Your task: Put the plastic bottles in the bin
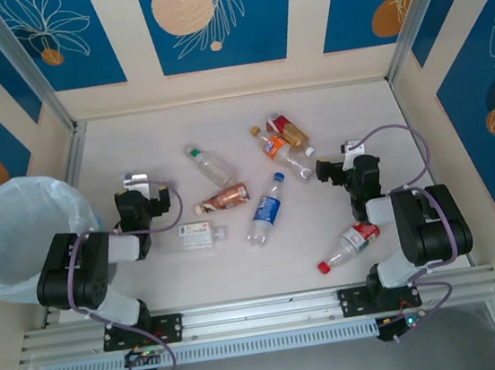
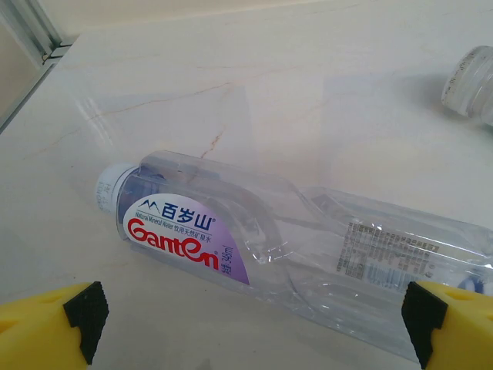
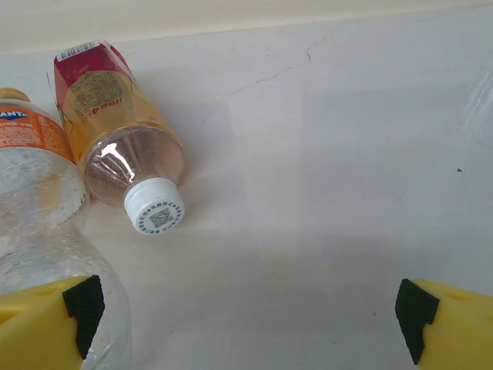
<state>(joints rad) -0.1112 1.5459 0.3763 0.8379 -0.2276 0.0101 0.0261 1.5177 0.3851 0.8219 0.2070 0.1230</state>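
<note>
Clear white-label bottle (image 2: pixel 308 239) lies near left tool (image 2: pixel 250 327), spread wide; right tool (image 3: pixel 246 320) spread, empty, beside orange-label bottle (image 3: pixel 38 193).

Black arms (image 1: pixel 85 273), lilac cables (image 1: pixel 394 127), yellow claw fingers (image 2: pixel 38 333)

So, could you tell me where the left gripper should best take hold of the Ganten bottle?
Probably mid-body, just past the label, from straight above: the Ganten bottle lies flat on its side. The open left gripper has its fingers set roughly along the bottle's length, so I would turn the wrist to straddle its width.
</note>
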